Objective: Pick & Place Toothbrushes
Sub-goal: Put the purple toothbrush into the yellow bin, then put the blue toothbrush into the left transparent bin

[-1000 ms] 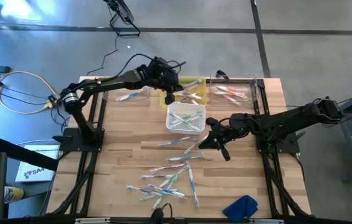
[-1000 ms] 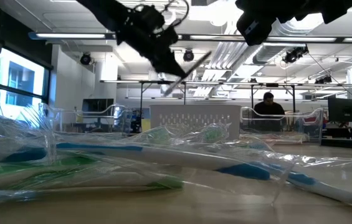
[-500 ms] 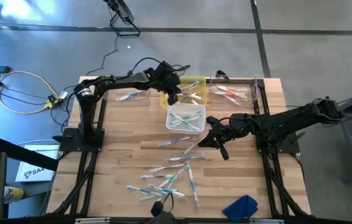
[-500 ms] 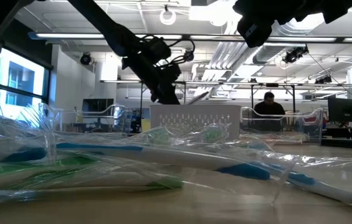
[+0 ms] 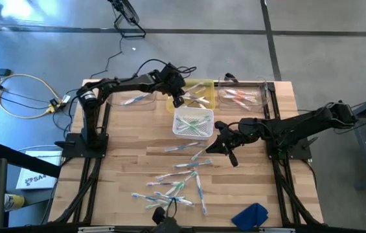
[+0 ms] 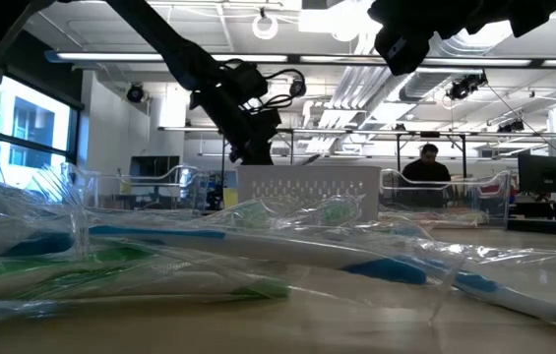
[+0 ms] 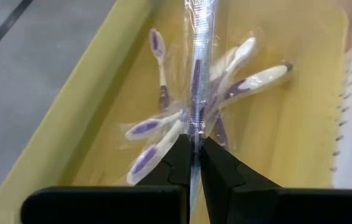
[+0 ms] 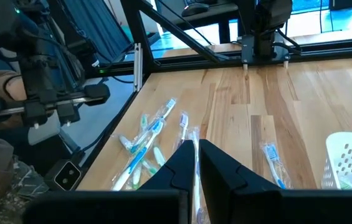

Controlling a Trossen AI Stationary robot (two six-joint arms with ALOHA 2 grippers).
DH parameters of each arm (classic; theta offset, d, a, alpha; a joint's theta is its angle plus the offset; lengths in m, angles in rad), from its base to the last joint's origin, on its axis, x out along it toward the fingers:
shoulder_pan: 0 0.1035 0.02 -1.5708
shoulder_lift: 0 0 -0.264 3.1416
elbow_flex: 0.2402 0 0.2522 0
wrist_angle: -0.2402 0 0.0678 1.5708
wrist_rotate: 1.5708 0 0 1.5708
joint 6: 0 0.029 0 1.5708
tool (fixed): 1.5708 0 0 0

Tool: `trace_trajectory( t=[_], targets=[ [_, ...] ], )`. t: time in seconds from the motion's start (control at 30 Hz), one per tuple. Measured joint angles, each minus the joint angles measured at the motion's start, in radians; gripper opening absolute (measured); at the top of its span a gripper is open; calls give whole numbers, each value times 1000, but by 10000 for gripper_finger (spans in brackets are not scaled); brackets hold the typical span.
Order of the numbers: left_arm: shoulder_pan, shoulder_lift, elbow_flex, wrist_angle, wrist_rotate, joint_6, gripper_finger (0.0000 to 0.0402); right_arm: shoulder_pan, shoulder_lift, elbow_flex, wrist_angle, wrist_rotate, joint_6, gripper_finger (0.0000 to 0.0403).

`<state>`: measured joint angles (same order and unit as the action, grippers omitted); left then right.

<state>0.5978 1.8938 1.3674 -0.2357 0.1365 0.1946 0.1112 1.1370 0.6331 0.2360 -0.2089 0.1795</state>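
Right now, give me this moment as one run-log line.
left claw: shut on wrapped purple toothbrush, over yellow bin | right claw: shut on wrapped toothbrush, above table | loose toothbrushes: still waiting

You have a polished grey concrete floor point(image 5: 312, 39) around the wooden table point(image 5: 131, 162), crossed by dark seams. Beyond it, ceiling light strips point(image 6: 130, 57) run overhead, a bright window point(image 6: 22, 128) stands left, and a person point(image 6: 423, 167) sits far right beside a monitor point(image 6: 543, 175).

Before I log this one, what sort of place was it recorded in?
Probably a robotics lab or workshop: exposed ceiling pipes, a person at a far bench with a monitor, and a bare concrete floor.
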Motion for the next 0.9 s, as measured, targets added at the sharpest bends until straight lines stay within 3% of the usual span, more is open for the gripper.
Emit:
trace_trajectory(
  t=[0.13, 0.5, 0.9],
  targets=[
    [-3, 0, 0, 6, 2, -12, 33, 0, 0, 0, 0, 0, 0, 16],
    [-2, 0, 0, 52, 2, -21, 173, 0, 0, 0, 0, -2, 0, 16],
    [-2, 0, 0, 122, 56, -52, 191, 0, 0, 0, 0, -3, 27, 16]
  ],
)
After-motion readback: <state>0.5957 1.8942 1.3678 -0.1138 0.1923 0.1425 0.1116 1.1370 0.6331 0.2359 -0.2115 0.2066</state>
